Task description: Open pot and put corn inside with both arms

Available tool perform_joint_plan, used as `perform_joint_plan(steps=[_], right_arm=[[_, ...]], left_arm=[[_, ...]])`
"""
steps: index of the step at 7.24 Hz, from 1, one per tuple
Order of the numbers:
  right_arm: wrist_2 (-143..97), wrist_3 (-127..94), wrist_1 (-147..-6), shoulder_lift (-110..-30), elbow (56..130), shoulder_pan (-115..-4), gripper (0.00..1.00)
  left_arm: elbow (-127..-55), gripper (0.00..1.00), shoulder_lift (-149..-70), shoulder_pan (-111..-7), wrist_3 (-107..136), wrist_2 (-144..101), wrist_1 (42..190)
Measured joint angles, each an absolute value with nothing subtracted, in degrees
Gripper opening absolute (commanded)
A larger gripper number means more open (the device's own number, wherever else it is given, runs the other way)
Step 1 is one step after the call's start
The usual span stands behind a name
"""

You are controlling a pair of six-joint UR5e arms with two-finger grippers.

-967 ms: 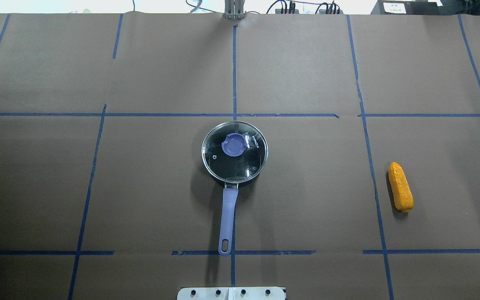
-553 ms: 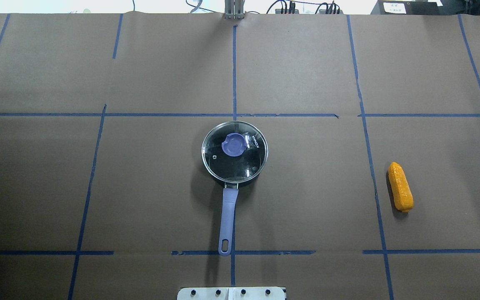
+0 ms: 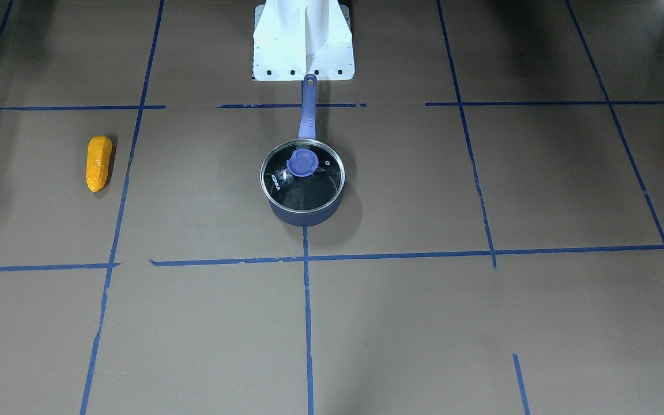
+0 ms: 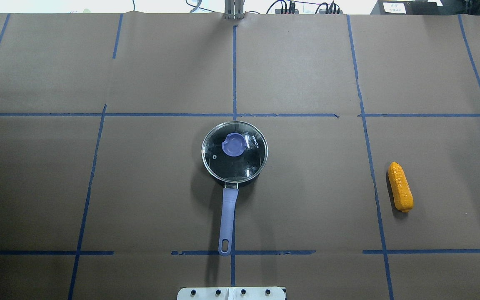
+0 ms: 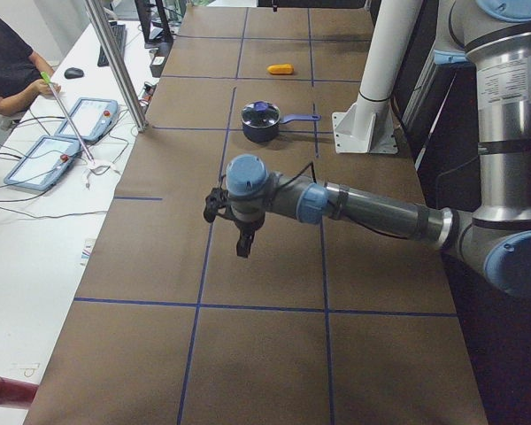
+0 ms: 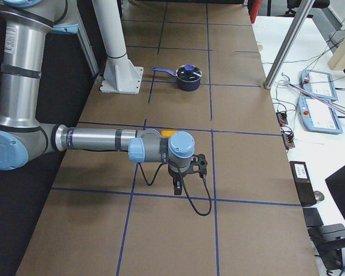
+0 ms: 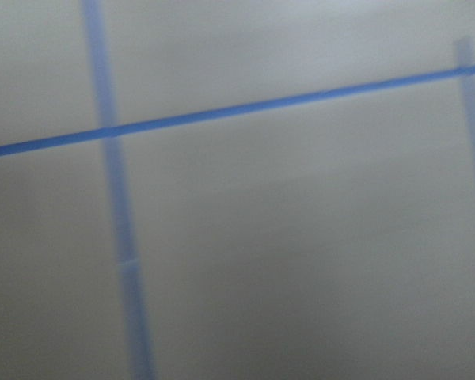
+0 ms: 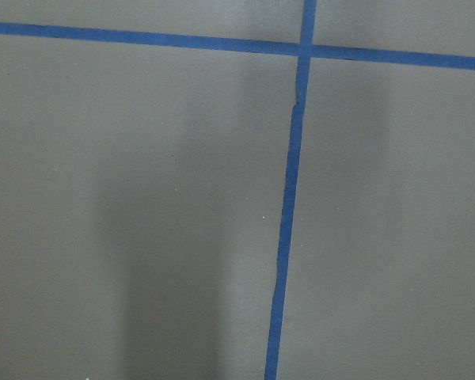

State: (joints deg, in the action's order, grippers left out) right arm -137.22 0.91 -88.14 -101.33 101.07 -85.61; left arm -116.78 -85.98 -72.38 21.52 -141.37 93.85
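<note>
Locating pot [image 3: 303, 218], lid [image 4: 240, 164] on, well apart from left tool [image 5: 242, 251]; locating corn [image 4: 400, 186] well apart from right tool [image 6: 177, 185]. Not managing to tell either tool open or closed. Judging lid glass, slippery, breakable: taking by knob [image 4: 233, 145]. Judging corn light, stiff, bumpy: pinching mid-length. Minding long handle [image 4: 227, 212], pointing toward stand [image 3: 303, 40].

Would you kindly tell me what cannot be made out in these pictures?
Corn: exterior right view, mostly behind the right arm.
Left wrist view: blurred, only tape lines.
</note>
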Motion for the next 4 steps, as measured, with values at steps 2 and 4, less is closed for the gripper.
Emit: perform_joint_plan(steps=[2,4], right_arm=[[-137.6,1.3,-88.1,-101.4,101.0,-85.6,1.0],[-137.6,1.3,-87.3,-101.3,101.0,-85.5,1.0]], left_arm=[[-119.8,0.99,-100.1,-56.1,44.8,-136.0,91.8],[-114.4,0.99,-120.3,-40.9,57.3,-123.0,80.5]])
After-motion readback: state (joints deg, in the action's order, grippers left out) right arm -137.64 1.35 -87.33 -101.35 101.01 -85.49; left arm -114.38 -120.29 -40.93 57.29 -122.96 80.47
